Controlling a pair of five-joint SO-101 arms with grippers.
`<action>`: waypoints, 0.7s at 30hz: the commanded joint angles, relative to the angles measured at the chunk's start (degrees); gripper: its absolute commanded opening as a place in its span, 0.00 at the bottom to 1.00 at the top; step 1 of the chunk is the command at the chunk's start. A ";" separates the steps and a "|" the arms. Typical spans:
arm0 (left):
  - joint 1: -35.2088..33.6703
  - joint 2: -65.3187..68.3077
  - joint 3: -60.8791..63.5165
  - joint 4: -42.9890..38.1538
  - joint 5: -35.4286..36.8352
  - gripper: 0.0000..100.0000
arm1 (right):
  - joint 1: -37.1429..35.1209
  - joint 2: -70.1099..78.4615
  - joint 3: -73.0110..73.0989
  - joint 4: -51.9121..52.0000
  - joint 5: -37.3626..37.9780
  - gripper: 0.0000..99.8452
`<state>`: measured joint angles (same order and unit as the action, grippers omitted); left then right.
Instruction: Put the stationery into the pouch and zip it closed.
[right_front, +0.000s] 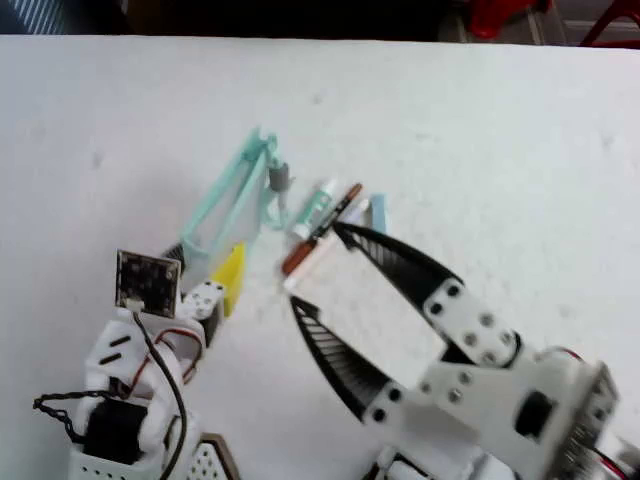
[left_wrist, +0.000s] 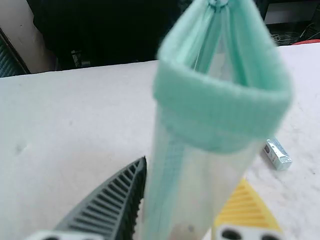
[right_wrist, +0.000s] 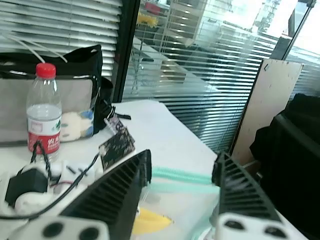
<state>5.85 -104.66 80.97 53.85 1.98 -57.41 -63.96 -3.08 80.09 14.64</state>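
Right claw (right_front: 314, 265) gapes wide, holding nothing | brown-capped slim pen (right_front: 322, 228) lies just ahead of its fingertips, long axis across the mouth, roughly tip to tip, so a wrist turn looks needed | left claw (right_front: 205, 268) grips mint-edged clear zip pouch (right_front: 235, 195) just beyond the pen | right arm nearer

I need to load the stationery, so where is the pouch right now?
In the high view the mint pouch sits left of centre, held by the fingers of the left gripper, with the stationery pile just to its right.
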 joint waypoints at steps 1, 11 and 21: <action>-0.48 -0.22 -0.53 -1.58 -0.53 0.22 | -0.40 -2.95 -1.49 4.35 0.18 0.20; -0.48 -0.22 -0.18 -2.64 -0.53 0.22 | -0.40 -9.01 -1.49 7.87 -3.87 0.19; -0.48 -0.22 -0.18 -2.46 -0.53 0.22 | -0.40 -9.19 -1.49 8.48 -3.96 0.19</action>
<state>5.85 -104.66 81.23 52.88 1.98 -57.41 -73.19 -3.16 88.00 11.21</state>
